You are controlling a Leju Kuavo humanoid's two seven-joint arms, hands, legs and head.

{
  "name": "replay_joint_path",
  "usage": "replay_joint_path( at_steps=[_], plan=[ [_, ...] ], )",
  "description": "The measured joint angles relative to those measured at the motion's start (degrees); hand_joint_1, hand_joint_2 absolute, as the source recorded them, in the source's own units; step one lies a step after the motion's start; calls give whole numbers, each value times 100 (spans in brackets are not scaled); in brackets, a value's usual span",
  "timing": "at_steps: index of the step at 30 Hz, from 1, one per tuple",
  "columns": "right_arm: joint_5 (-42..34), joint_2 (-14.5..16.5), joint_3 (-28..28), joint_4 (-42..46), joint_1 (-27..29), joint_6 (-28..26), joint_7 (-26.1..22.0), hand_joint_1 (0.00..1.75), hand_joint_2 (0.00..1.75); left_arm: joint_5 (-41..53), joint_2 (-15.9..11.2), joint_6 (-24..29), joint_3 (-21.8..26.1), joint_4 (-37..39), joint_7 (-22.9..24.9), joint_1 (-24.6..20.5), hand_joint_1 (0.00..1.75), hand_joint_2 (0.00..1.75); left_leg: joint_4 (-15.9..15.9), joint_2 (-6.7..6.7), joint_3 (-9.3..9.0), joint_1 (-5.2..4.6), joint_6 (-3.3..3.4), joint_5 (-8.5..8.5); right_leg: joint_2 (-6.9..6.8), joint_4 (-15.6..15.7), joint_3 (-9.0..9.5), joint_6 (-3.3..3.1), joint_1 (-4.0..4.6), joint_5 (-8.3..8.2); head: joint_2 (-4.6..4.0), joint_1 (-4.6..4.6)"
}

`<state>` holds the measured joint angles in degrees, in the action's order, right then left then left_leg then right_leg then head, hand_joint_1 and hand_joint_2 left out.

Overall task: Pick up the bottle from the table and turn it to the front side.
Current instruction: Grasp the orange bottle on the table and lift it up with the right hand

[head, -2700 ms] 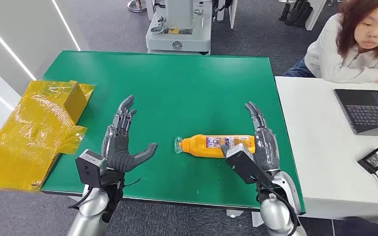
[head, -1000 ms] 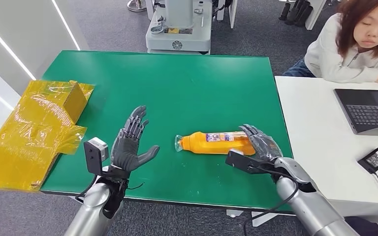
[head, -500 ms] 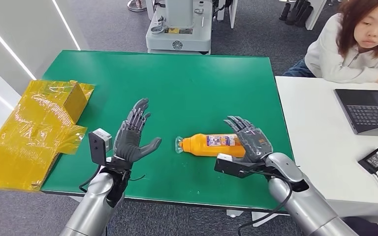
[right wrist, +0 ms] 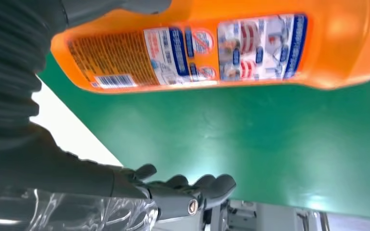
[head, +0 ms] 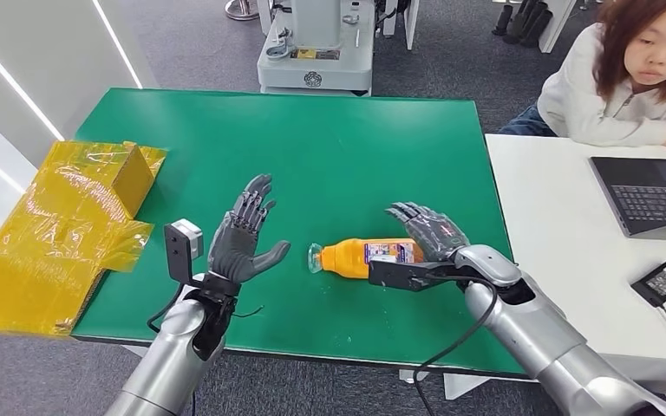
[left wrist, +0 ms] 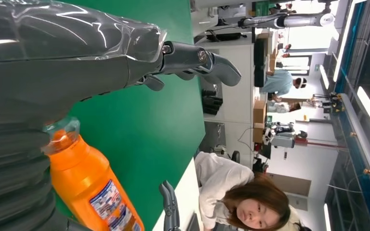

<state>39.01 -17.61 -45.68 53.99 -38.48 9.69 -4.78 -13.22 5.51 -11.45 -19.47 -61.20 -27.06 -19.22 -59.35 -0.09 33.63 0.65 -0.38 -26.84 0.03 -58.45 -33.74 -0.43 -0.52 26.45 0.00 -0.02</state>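
— Yellow wrapping (head: 52,234) lies well off to the left of the left hand, at the far left edge of the green tabletop (head: 338,147). What of the left hand (head: 241,238) itself?

— Raised over the tabletop, palm turned toward the bottle, fingers (head: 253,201) spread and pointing away from the robot, thumb stuck out to the side. It holds nothing and touches nothing.

— And the bottle (head: 366,257)?

— Orange, lying on its side on the tabletop between the two hands. Its clear neck points at the left thumb, near it but apart. Its label shows white, blue and red print with a barcode in the right wrist view.

— Does the right hand (head: 429,236) hold it?

— The right hand sits over the bottle's base end, fingers (head: 412,217) spread and arched above it. In the right wrist view a thumb lies against the bottle's side while the other fingers hang apart from it. Whether that amounts to a grip, I cannot tell.

— Anything past the right fingers?

— A white desk (head: 555,260) with a laptop (head: 650,195), and a person (head: 624,78) leaning on it.
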Motion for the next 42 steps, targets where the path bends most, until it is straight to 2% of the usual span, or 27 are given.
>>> replay_joint_path(
  at_steps=[8,13,24,28,42],
  plan=[
    [-377,18,-238,-350,-211,443,103,0,175,-62,2,7,-3,85,15,-16,0,175,0,0,1,-1,0,0,0,2,0,0,0,0,0,0],
    [-591,-42,-576,-658,-425,951,172,0,175,-87,8,3,-3,157,68,-49,0,175,-3,0,-1,0,0,0,1,2,0,1,0,-1,0,0],
    [-931,-102,-1068,-899,-551,1477,242,0,175,-270,75,-80,-1,228,285,-107,0,175,-3,1,-1,0,1,-1,2,2,0,1,0,-1,0,0],
    [-1056,-132,-1244,-932,-612,1639,364,175,175,-297,96,-72,0,226,390,-90,0,175,-3,1,-2,0,0,0,1,2,1,1,0,-1,0,-1],
    [-1117,-248,-1421,-877,-583,1351,462,175,175,-275,119,-60,22,212,439,14,0,175,-6,2,-10,0,3,2,3,3,11,5,0,-7,0,1]
  ],
)
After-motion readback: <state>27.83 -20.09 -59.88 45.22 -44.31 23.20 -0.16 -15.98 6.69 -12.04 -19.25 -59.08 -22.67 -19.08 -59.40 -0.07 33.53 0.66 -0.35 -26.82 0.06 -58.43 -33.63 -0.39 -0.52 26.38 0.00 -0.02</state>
